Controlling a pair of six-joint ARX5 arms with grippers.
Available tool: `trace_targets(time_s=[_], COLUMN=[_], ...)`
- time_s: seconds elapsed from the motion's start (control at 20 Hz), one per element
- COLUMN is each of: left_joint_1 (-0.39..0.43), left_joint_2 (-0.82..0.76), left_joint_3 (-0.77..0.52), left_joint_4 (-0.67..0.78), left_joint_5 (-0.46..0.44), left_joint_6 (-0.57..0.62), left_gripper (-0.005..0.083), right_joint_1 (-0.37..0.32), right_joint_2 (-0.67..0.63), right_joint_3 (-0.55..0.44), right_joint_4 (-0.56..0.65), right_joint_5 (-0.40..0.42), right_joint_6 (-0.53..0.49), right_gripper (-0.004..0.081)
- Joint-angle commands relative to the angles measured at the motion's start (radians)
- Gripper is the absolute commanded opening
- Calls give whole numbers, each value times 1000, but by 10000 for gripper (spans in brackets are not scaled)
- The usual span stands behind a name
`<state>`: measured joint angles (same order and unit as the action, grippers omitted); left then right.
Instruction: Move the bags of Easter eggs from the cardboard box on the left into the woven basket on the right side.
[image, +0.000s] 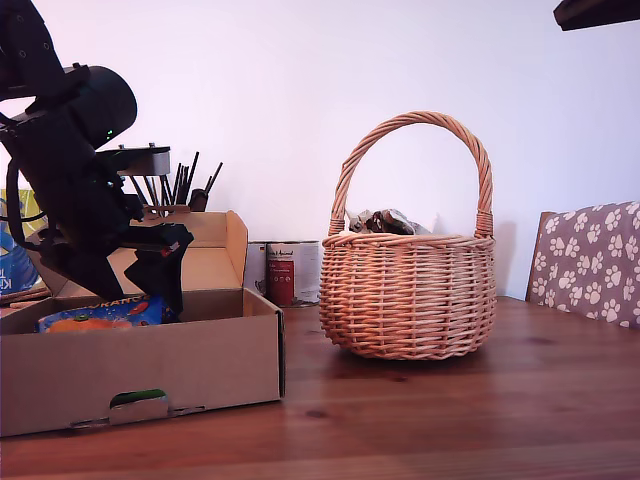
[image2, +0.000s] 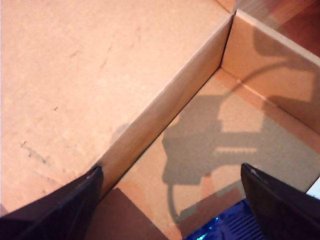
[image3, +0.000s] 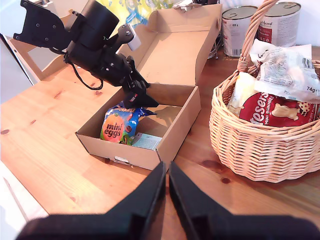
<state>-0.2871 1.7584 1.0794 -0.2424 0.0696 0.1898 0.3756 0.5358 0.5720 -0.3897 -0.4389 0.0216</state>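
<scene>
Second wrist view | egg bag (image3: 119, 126) upright in cardboard box (image3: 172, 134) | first claw (image3: 142, 98) spread, second claw (image3: 166, 176) closed empty

The cardboard box (image: 140, 355) wall hides most of the egg bag (image: 100, 315) in the exterior view.

Cardboard box (image3: 172, 117): plain brown corrugated card, matt, slightly fibrous on the inner walls, with faint scuffs on the lid flap in the first wrist view. Bag of Easter eggs (image3: 119, 126), lower centre-left of the second wrist view: glossy crinkled plastic film, printed orange, green and blue. Woven basket (image: 408, 295): light-tan wicker, ribbed and rough, with a braided handle. Table (image: 500, 410): varnished wood, smooth, with a low sheen; knots show in the second wrist view. Packs in the basket (image3: 280, 87): shiny clear and red film. Cans (image3: 262, 25), upper right of the second wrist view: bright metal with paper labels. Arm (image3: 95, 47): matt black plastic. Cushion (image: 590, 262), right edge of the exterior view: paw-printed cloth.
</scene>
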Motion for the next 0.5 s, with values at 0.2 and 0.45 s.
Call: trace_targets(time_s=[0.2,0.45], left_joint_1=[-21,-26], left_joint_2=[-122,-164], left_joint_3=[-11,-11], left_joint_4=[28,-81], left_joint_5=[133,193], left_joint_6=[-6,119], left_gripper=[767,767], right_joint_1=[-10,-10], right_joint_2=[24,61], right_joint_3=[-18,-18], right_joint_4=[7,10], right_joint_5=[12,30], right_joint_6=[-3,-3], right_gripper=[-5,-5])
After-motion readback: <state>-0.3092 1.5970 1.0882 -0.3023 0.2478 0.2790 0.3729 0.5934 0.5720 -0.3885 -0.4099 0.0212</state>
